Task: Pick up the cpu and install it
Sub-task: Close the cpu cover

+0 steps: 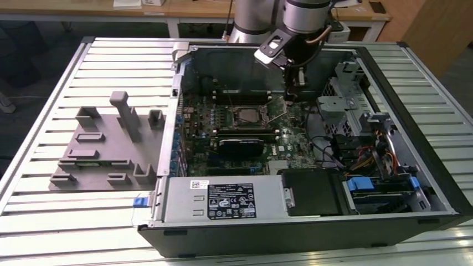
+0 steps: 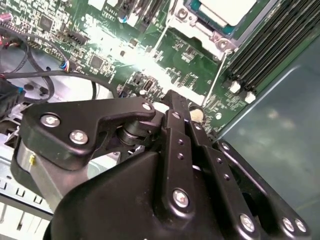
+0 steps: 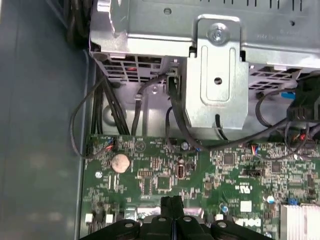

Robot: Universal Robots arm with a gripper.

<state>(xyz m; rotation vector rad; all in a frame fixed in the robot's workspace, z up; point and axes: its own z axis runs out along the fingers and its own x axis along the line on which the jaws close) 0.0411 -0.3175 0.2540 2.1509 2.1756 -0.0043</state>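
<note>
pincer (image 3: 172,202) closed, empty, near one cpu (image 2: 225,9) in socket (image 2: 202,31).

In the second wrist view the cpu (image 2: 226,9), ahead of the end effector (image 2: 176,101), is cut off by the picture's edge, and the end effector's black body hides the board (image 2: 165,55) beneath it. In the exterior view the arm (image 1: 304,14) above it runs past the edge.
</note>
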